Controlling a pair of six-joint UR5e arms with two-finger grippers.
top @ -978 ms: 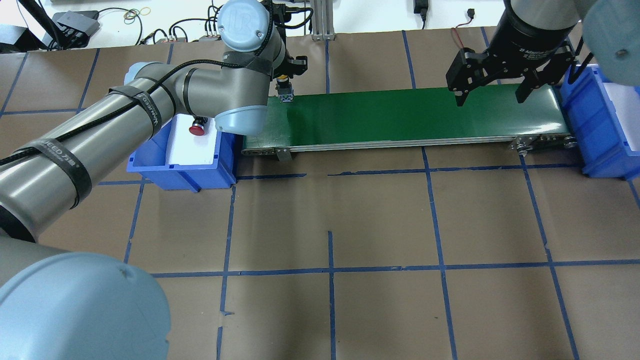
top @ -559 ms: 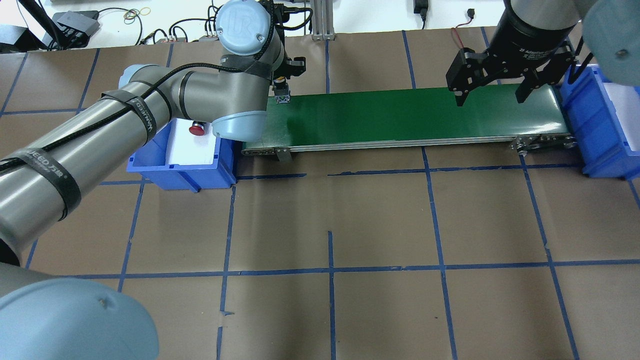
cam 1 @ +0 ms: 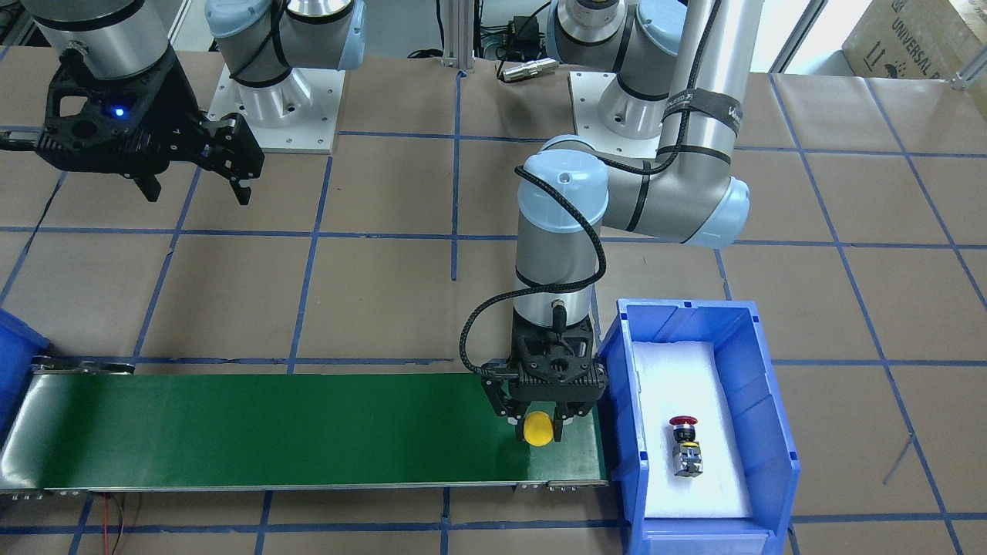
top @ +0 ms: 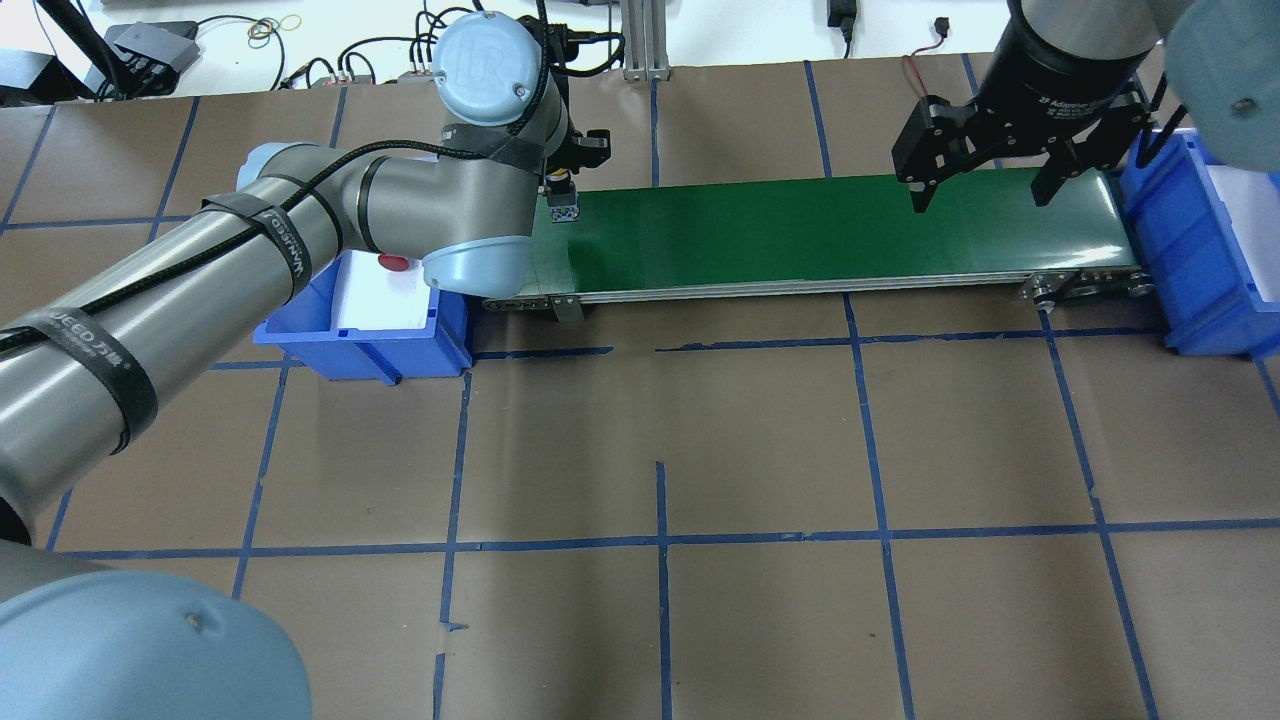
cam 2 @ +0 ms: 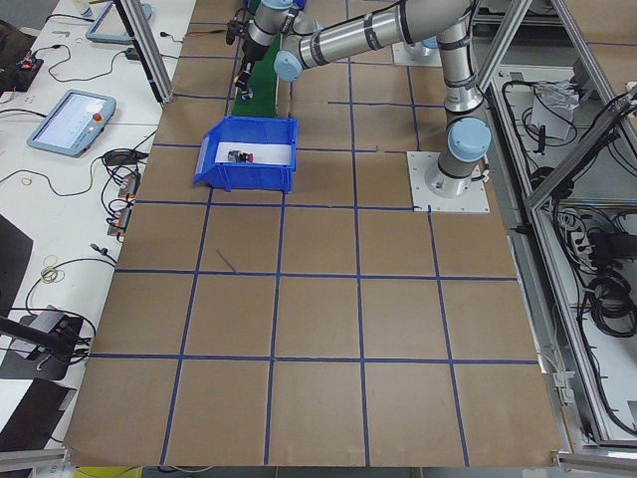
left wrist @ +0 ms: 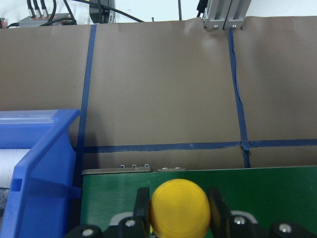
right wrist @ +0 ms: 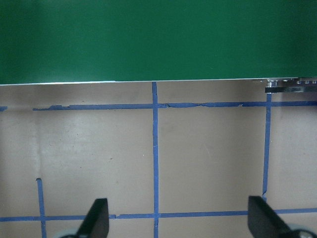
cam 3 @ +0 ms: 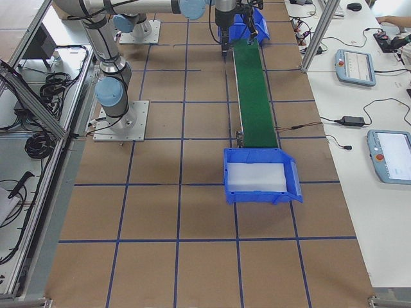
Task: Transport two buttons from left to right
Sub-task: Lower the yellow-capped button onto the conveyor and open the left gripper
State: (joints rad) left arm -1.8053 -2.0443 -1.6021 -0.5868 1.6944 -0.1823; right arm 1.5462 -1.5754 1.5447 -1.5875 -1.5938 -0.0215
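My left gripper (cam 1: 537,424) is clamped on the yellow button (left wrist: 179,208), over the green belt (cam 1: 270,424) at the end beside the blue bin (cam 1: 763,385) (can't tell if the base touches the belt). The red button (cam 1: 684,445) lies on that bin's white pad (cam 1: 678,385). My right gripper (top: 980,200) is spread wide with nothing in it, above the bare table beside the belt, near its other end.
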